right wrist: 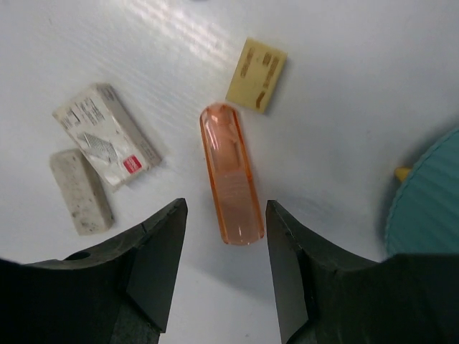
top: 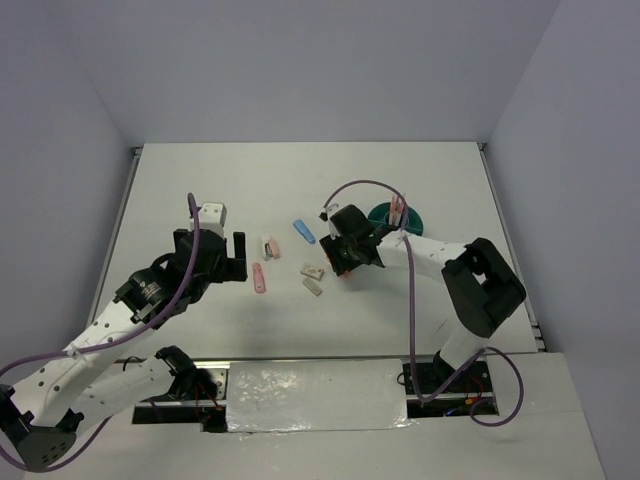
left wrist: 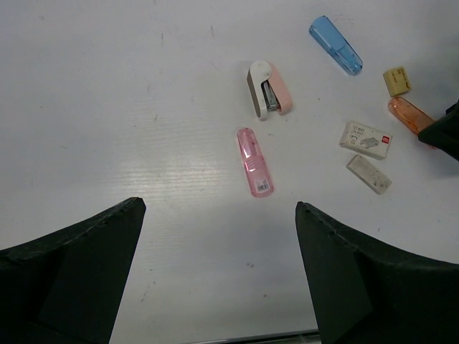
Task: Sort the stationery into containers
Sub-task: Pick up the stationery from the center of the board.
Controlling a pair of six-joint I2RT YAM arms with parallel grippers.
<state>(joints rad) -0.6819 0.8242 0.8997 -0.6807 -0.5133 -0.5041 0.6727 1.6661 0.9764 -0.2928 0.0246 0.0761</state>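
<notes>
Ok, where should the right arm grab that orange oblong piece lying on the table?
Across its narrow width at mid-length, from straight above. The orange piece lies flat, its long sides bare and lined up between the right gripper's open fingers; the tan block sits near its far end.

On the white bench the left gripper hangs over the left half, its jaws seemingly spread wide. Just right of it lie a stapler and, nearer, a pink piece. A blue piece lies farther back. A white block and a grey block sit close together beside the right gripper, which points left. Behind that arm a teal cup shows partly, with pens upright in it
</notes>
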